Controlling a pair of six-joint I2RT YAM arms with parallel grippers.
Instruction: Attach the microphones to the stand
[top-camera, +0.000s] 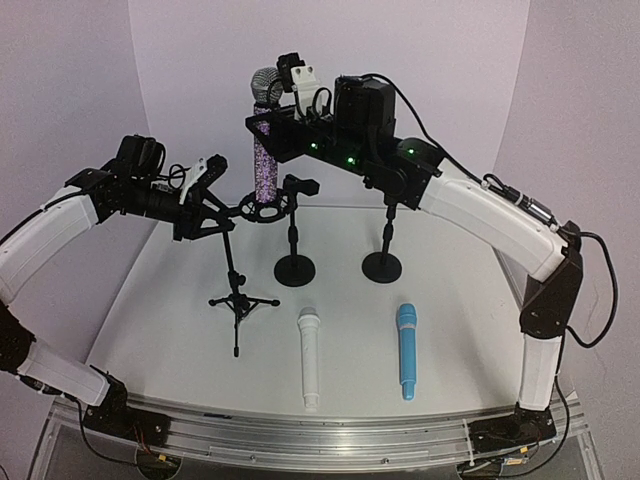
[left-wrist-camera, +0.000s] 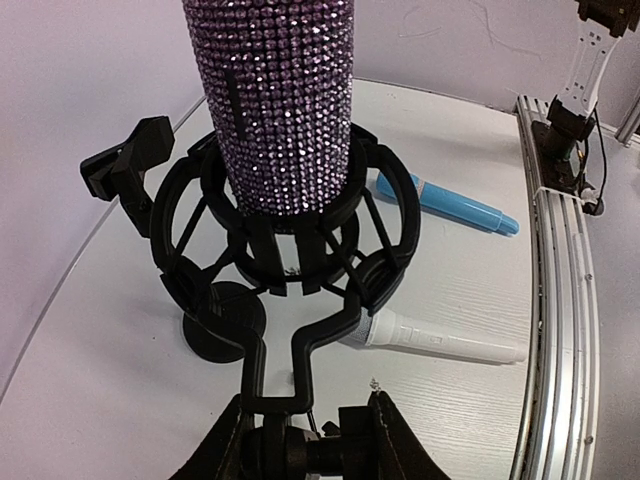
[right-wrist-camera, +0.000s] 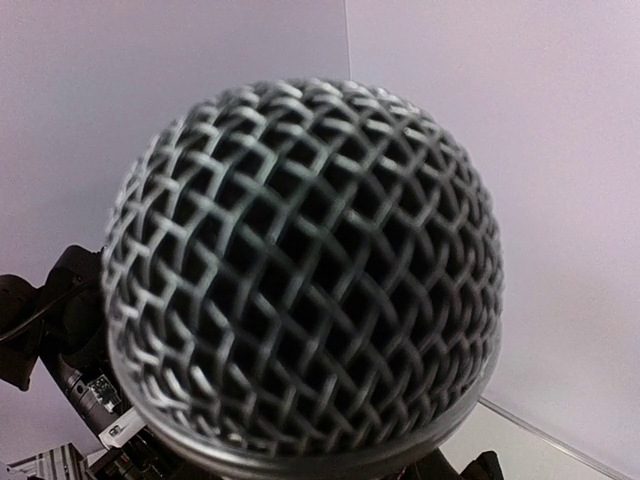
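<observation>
Right gripper (top-camera: 264, 126) is clamped round the purple microphone (top-camera: 264, 165), held upright: mesh head above the jaws, lower end below them inside the shock mount (top-camera: 265, 210). Left gripper (left-wrist-camera: 305, 445) grasps that mount's stem on the tripod stand (top-camera: 238, 290). Farther out toward the arm bases, white microphone (top-camera: 309, 357) and blue microphone (top-camera: 406, 350) lie flat on the table (top-camera: 180, 300)

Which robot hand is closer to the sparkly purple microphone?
Right. The right gripper clamps the purple microphone below its head; the left gripper holds the shock mount ringing its base.
</observation>
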